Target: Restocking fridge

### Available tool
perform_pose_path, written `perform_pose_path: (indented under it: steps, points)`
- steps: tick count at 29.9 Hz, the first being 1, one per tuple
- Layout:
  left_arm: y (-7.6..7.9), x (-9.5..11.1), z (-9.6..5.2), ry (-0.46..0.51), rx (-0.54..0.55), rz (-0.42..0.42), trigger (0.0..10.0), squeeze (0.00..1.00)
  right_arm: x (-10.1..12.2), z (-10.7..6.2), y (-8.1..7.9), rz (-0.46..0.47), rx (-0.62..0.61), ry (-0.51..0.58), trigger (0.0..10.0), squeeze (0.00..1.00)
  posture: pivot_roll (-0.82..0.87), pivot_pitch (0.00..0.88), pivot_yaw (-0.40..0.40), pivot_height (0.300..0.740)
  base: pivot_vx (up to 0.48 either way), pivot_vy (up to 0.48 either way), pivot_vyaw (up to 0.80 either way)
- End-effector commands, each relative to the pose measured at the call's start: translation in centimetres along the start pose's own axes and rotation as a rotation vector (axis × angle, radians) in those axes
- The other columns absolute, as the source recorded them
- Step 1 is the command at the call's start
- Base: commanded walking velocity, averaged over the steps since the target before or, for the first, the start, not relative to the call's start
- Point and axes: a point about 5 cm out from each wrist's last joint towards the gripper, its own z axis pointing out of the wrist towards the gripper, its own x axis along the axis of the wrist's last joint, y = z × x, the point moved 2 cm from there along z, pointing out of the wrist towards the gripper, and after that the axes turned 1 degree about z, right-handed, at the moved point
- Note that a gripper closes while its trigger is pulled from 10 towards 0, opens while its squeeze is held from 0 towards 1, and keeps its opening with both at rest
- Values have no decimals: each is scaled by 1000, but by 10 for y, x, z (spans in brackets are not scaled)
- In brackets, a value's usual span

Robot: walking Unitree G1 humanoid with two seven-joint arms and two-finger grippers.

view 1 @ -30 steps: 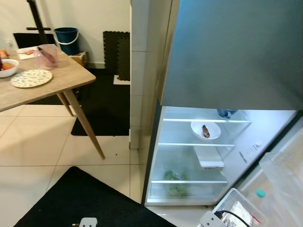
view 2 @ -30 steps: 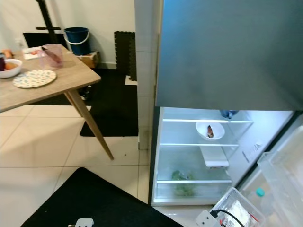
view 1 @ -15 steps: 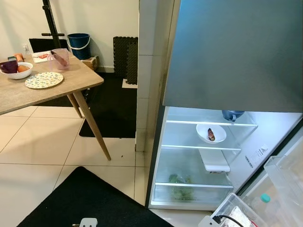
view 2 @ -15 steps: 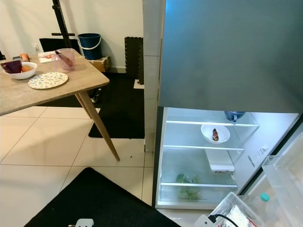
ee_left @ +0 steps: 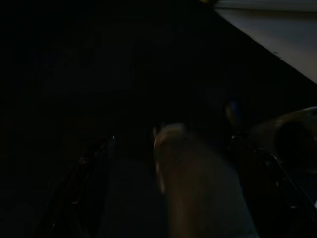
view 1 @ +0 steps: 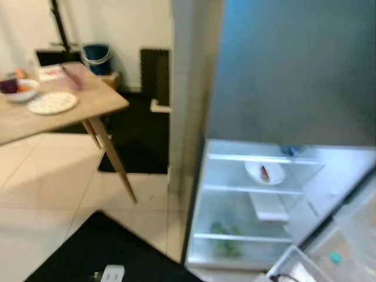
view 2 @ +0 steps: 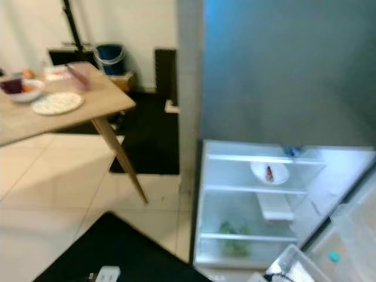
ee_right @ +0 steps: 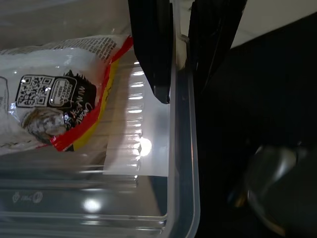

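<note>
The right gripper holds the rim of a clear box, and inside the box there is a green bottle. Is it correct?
Not quite. The right gripper does grip the box rim, but the right wrist view shows a printed food packet inside, not a green bottle.

Blurred: open fridge (view 2: pixel 282 205) w/ white bowl (view 2: pixel 269 173) on shelf, wooden table (view 2: pixel 64 111) w/ plate (view 2: pixel 57 103) nearby.

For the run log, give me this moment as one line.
right gripper: shut on bin rim | bin: holds food packet | fridge: lower door open | bowl: on shelf | left gripper: idle, dark
</note>
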Motion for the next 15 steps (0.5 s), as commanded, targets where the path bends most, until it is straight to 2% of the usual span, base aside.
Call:
perform_pose_path:
  steps: [1, 4, 7, 11, 13, 15]
  points:
    - [-5, 0, -1, -8, 2, 14, 10000, 0, 3, 0, 0, -8, -4, 15, 10000, 0, -44, 0, -47, 740, 334, 0, 0]
    - [-9, -2, -3, -11, 8, 12, 10000, 0, 2, 0, -1, -8, -3, 11, 10000, 0, -44, 0, -47, 740, 316, 0, 0]
    - [-12, -3, -4, -7, 19, -11, 10000, 0, 1, 0, -1, -8, -2, 9, 10000, 0, -44, 0, -47, 740, 0, 0, 0]
    - [-11, -3, -4, -11, 3, 7, 10000, 0, 0, 0, -2, -9, -1, 6, 10000, 0, -43, 0, -46, 740, 0, 0, 0]
    - [-10, -4, -3, -15, -5, 15, 10000, 0, -1, 0, -2, -10, 0, 6, 10000, 0, -43, 0, -46, 740, 0, -281, 0]
    - [-3, -4, -1, -23, -19, 40, 10000, 0, -1, 0, -3, -11, 1, 4, 10000, 0, -43, 0, -46, 740, 0, -458, 0]
